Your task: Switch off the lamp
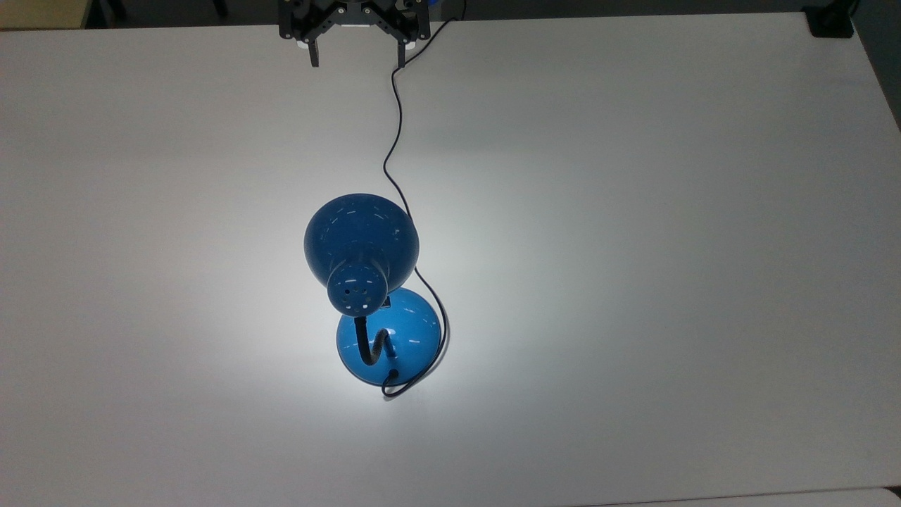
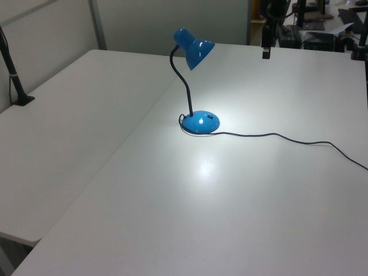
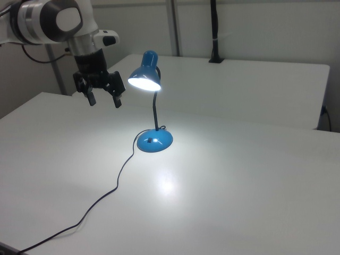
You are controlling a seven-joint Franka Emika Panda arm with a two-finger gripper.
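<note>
The lamp (image 1: 361, 243) stands near the middle of the white desk (image 1: 633, 282). It's on: the shade glows bright in the right view & a pool of light lies on the desk around the base (image 3: 154, 141). The shade is blue w/ small holes on top. A black bendy neck (image 2: 185, 86) goes from the round blue base up to the shade. On the base there's a small dark switch (image 3: 151, 141), facing the front in the right view.

A thin black cord (image 1: 394, 134) curls round the base, then runs across the desk to the top view's top edge, passing close by the gripper (image 1: 357, 56).

The gripper hangs in the air, well apart from the lamp. Its 2 fingers are spread wide w/ nothing between them. In the right view it's at the right view's left of the shade, about as high as the shade, on the big white & grey arm (image 3: 48, 21). In the left view it's up near the back edge of the desk.
</note>
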